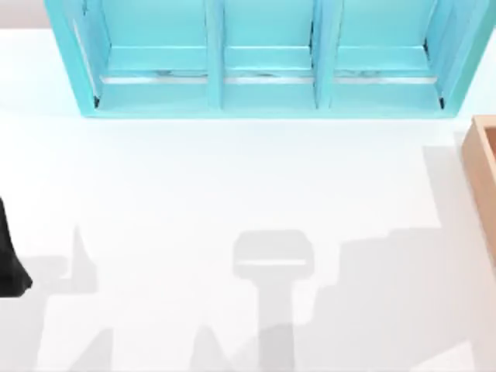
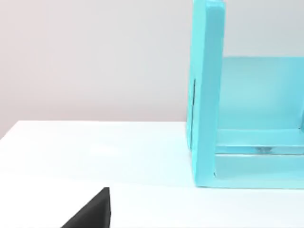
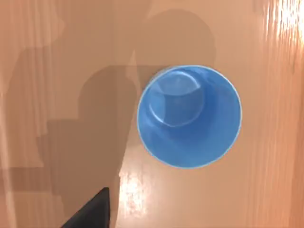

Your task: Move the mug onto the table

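Table: the white table (image 1: 232, 194) spreads across most of the top view, matte and plain, with soft grey shadows lying along the lower part of the frame.
Shelf: a turquoise shelf (image 1: 267, 58) stands along the upper edge of the top view, three open compartments side by side; the left wrist view has its end panel (image 2: 205, 95) upright on the white top, with a pale wall behind it.
Wood: a light brown wooden edge (image 1: 482, 182) comes in at the right edge of the top view, beside the table's right side.
Mug: the blue mug (image 3: 189, 116) stands upright on a glossy wooden surface (image 3: 57, 71), seen straight down from the right wrist, open mouth up, a little right of that frame's centre. It is not on the white table.
Left arm: a black part of the left arm (image 1: 11, 263) sits at the far left edge of the top view, low in the frame, over the table.
Right arm: poised over the mug, looking down into it; a dark corner of the right gripper (image 3: 90, 211) shows at the lower left of its wrist frame.
Fingers: for either gripper I cannot tell whether they are apart or together.
Writing: none that can be read.
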